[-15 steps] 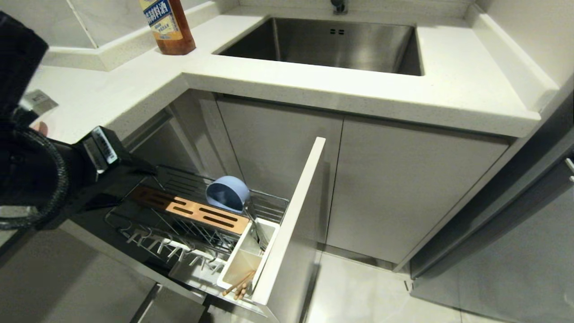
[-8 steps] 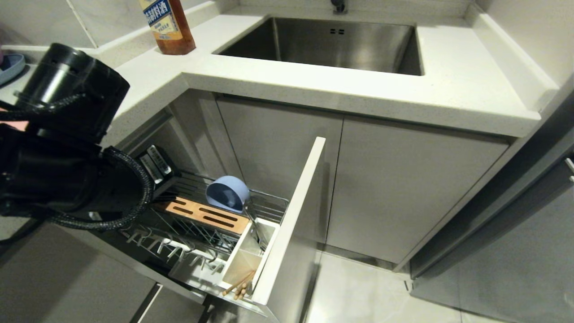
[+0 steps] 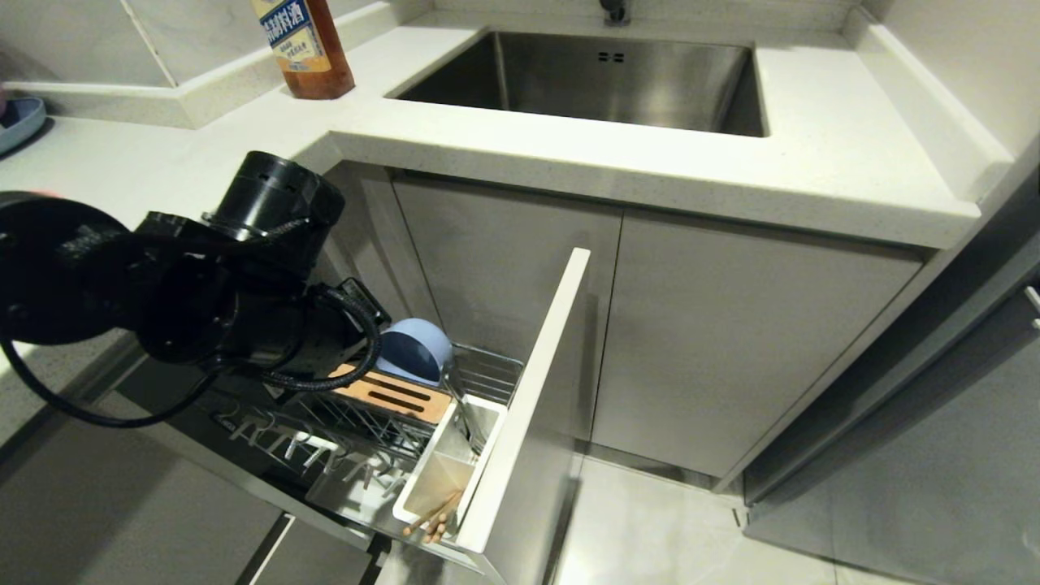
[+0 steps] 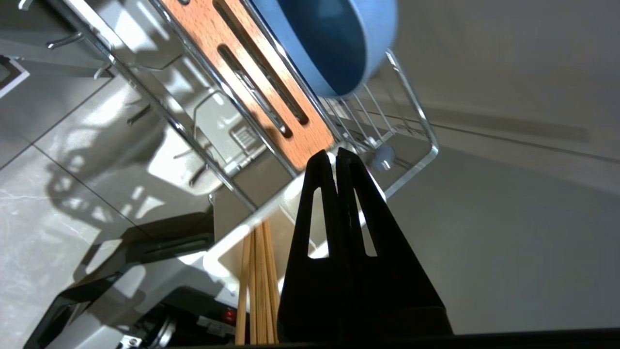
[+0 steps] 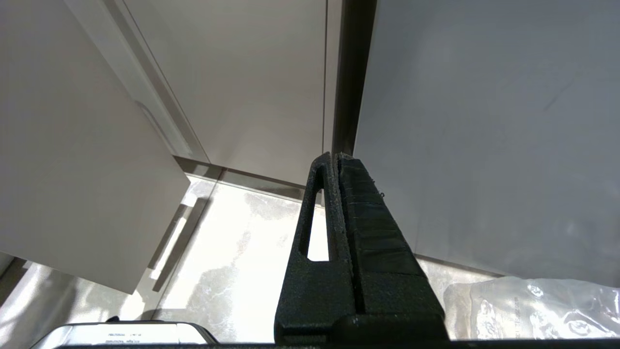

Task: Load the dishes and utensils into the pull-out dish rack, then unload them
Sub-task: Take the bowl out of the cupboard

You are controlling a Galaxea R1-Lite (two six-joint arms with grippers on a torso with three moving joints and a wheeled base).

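The pull-out dish rack (image 3: 487, 370) stands drawn out from under the counter, with its pale front panel (image 3: 528, 398) to the right. A light-blue bowl (image 3: 413, 351) (image 4: 334, 43) leans on its side behind the slotted wooden strip (image 3: 398, 394) (image 4: 256, 82). Wooden chopsticks (image 3: 435, 516) (image 4: 259, 286) stick out of the white utensil cup (image 3: 443, 475). A slim metal handle (image 3: 465, 418) leans in the cup's far part. My left arm (image 3: 244, 309) hangs over the rack's left end. The left gripper (image 4: 335, 152) is shut with nothing in it, pointing at the cup end of the strip. The pink plate is out of view. My right gripper (image 5: 335, 155) is shut and parked above the floor.
A sauce bottle (image 3: 305, 45) stands on the white counter (image 3: 569, 162) beside the steel sink (image 3: 601, 77). A darker blue plate (image 3: 16, 122) shows at the counter's far left edge. Closed cabinet doors (image 3: 731, 325) are right of the rack. A clear plastic bag (image 5: 533, 310) lies on the floor.
My left arm has swung from the far left down and rightward over the rack and now covers the wooden strip's left end. Bowl, chopsticks and rack have not moved.
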